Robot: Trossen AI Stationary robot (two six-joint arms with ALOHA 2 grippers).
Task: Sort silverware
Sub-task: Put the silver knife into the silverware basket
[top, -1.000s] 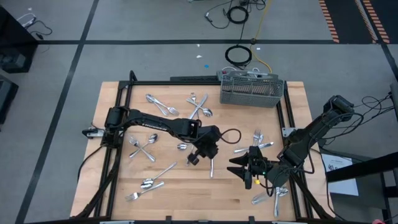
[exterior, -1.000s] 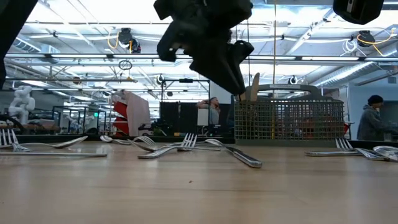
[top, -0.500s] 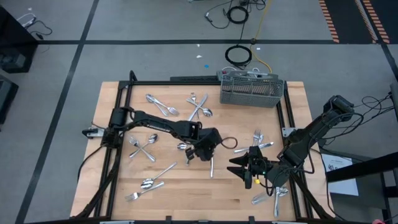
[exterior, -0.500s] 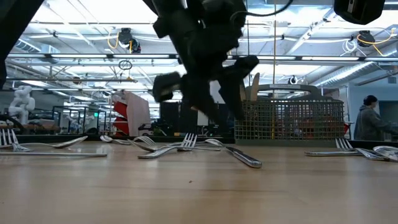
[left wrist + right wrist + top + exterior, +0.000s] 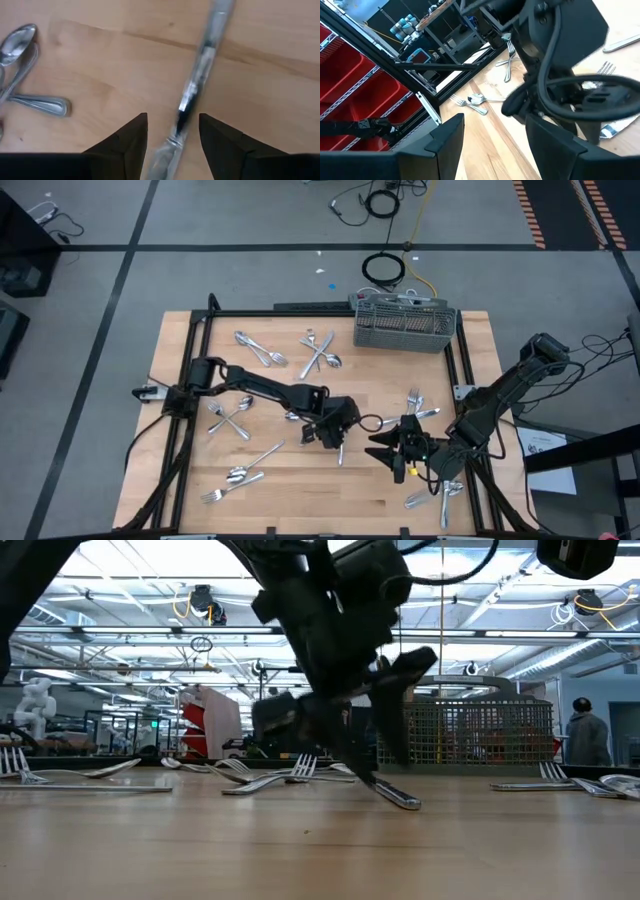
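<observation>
A knife [image 5: 197, 87] is seen lying flat on the counter [image 5: 300, 480], straddled by the left claw [image 5: 172, 131], whose jaws are spread and empty. Being thin, stiff and slippery, it is best pinched across its handle. The right claw [image 5: 385, 452], parted and empty, is parked nearby.

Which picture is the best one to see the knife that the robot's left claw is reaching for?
The left wrist view: the knife lies on the wood, running between the open left gripper fingers. The high view shows only a sliver beside that gripper. The low view shows it lying flat. In the right wrist view I can't pick it out.
</observation>
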